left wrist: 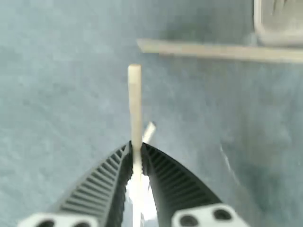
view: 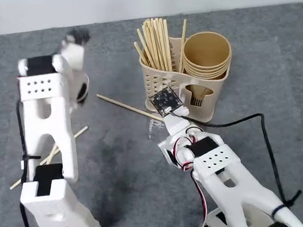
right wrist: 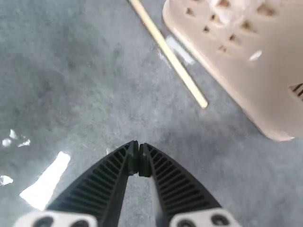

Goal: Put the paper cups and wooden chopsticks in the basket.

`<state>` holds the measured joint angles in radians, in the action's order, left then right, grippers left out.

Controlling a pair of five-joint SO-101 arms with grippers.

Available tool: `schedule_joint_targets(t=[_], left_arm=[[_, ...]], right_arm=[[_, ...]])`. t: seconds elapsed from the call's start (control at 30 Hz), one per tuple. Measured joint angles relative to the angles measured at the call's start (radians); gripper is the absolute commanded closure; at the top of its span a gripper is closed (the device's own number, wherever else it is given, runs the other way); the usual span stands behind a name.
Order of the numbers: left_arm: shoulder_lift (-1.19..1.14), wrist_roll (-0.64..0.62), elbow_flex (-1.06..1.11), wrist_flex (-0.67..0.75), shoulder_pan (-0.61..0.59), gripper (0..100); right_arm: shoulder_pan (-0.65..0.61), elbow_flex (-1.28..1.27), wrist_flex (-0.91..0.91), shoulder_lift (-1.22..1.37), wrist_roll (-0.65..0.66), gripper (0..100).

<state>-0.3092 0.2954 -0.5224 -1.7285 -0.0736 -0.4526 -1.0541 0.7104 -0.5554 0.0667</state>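
Your left tool (left wrist: 136, 147) is clamped on a chopstick (left wrist: 134, 104) that juts past its tips. Your right tool (right wrist: 138, 145) is pressed together on nothing; just ahead of it a second chopstick (right wrist: 168, 52) lies on the bench (right wrist: 71, 71) beside the basket (right wrist: 236, 56) holding the paper cups (view: 206, 53)

Paper cups (view: 207, 53), chopsticks (view: 157, 42) inside basket (view: 157, 84).

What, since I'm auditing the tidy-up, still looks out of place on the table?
Loose chopsticks. One chopstick lies on the mat beside the basket, and another chopstick lies under the left arm. The left gripper has its jaws shut on a third chopstick. The paper cups are already in the basket.
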Motion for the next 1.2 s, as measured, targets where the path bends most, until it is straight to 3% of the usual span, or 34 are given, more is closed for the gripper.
schedule_joint_targets(t=[0.3, 0.6, 0.9, 1.2], left_arm=[[0.000, -0.146, -0.390, -0.012, 0.083, 99], [0.002, -0.310, -0.787, 0.048, 0.292, 99], [0.002, -0.404, -0.815, 0.287, 0.437, 99], [-0.094, -0.482, -0.756, 0.460, 0.489, 99]], right_arm=[[-0.086, -0.003, 0.063, 0.000, 0.000, 98.8], [-0.115, -0.009, 0.081, 0.000, 0.034, 98.8], [-0.115, -0.021, 0.083, 0.000, 0.041, 98.8], [-0.120, -0.026, 0.083, 0.000, 0.041, 98.8]])
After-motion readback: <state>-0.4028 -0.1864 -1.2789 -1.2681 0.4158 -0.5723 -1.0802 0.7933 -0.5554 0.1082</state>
